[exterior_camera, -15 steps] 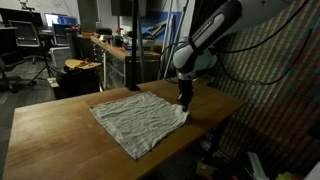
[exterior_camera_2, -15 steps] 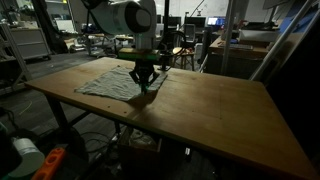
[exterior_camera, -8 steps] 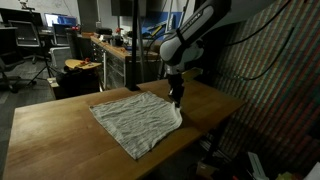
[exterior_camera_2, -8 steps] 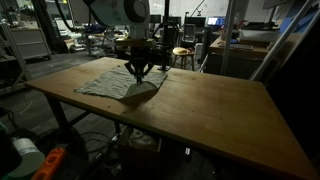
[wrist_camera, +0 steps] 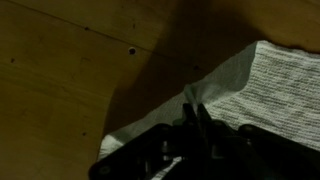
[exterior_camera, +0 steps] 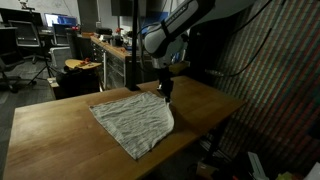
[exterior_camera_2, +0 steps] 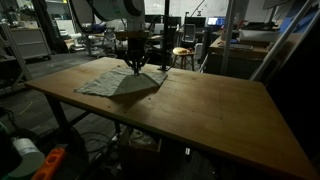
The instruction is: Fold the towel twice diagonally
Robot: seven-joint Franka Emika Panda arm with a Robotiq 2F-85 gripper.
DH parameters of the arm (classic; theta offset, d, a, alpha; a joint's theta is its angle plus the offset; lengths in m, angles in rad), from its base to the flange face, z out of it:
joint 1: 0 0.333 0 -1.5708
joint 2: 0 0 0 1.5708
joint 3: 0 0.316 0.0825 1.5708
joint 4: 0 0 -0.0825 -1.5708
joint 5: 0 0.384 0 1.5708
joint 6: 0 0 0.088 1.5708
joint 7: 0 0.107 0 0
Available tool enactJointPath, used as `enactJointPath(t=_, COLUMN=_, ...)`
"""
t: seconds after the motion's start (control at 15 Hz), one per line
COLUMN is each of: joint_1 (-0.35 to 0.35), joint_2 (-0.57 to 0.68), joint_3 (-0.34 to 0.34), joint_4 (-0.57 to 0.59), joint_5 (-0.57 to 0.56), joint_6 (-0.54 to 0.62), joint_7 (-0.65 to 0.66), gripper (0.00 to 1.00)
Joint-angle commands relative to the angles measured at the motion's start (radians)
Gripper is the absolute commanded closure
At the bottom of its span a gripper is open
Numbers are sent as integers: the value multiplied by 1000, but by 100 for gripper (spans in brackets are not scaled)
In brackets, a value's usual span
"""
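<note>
- Exterior views both show a dim workshop (benches and monitors crowd the background), with a patterned wall covering [exterior_camera: 275, 60] close behind the arm [exterior_camera: 195, 20] in one of them.
- A wooden worktop [exterior_camera_2: 210, 115] fills the foreground. Most of its surface is bare, with wide free wood on the side away from the cloth.
- The towel [exterior_camera: 128, 120] lies spread on the worktop like a diamond. One corner reaches close to the worktop's near edge in an exterior view, and the corner under the arm is lifted off the wood.
- The tool [exterior_camera: 165, 96] points down at a slant over that lifted corner, with free wood between it and the worktop's edge.
- In the wrist view, its fingers [wrist_camera: 198, 122] are pressed together on a raised ridge of towel cloth, pinching it, with bare wood just beside.
</note>
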Motion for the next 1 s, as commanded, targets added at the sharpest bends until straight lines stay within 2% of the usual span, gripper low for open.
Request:
enactJointPath(t=0.0, joint_1=20, joint_2=39, joint_3=12, joint_4=120, joint_5=-32, joint_6=-91, joint_7=17, gripper=98)
enactJointPath(t=0.47, joint_1=69, joint_2=116, joint_3=46, joint_4=283, joint_5=-34, joint_6=-184, joint_7=34, gripper=98)
enactJointPath(t=0.93, joint_1=147, joint_2=213, joint_3=74, joint_4=432, joint_5=-55, joint_6=-280, joint_7=63, gripper=98)
